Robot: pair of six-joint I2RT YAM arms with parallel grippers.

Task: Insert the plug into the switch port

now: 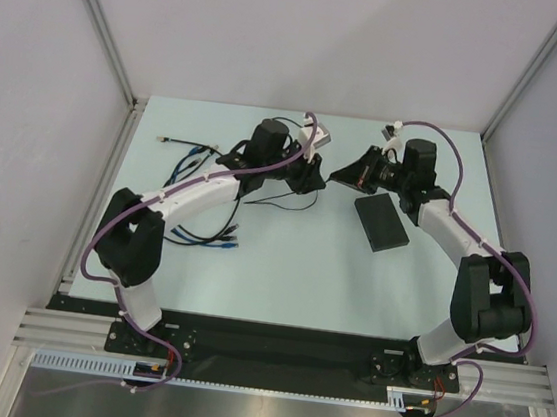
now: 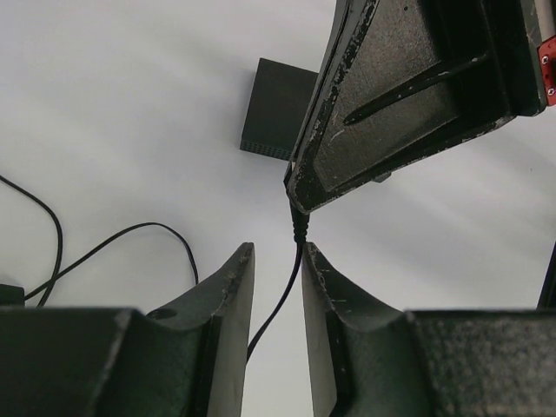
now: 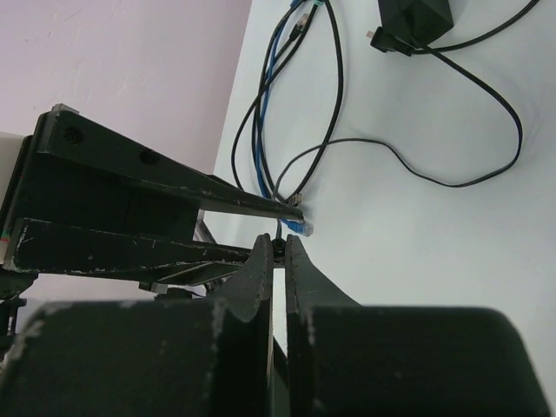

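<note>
The switch lies flat on the pale table, with nothing touching it. From above, the right gripper hangs near the switch's far left corner. The left gripper sits just beyond that, farther from the switch, and the two tips almost meet. A tangle of blue and black cables lies well to the left of the switch.

From the left wrist, the switch shows as a dark box beyond both tips. The left gripper's fingers stand a little apart, with a thin black cord running loose through the gap. The cord rises to the plug, which pokes out of the right gripper's tip on the near side of the switch.

From the right wrist the switch is out of sight. The right gripper's fingers are pressed nearly together on the small dark plug. A black power adapter lies far off on the table.
</note>
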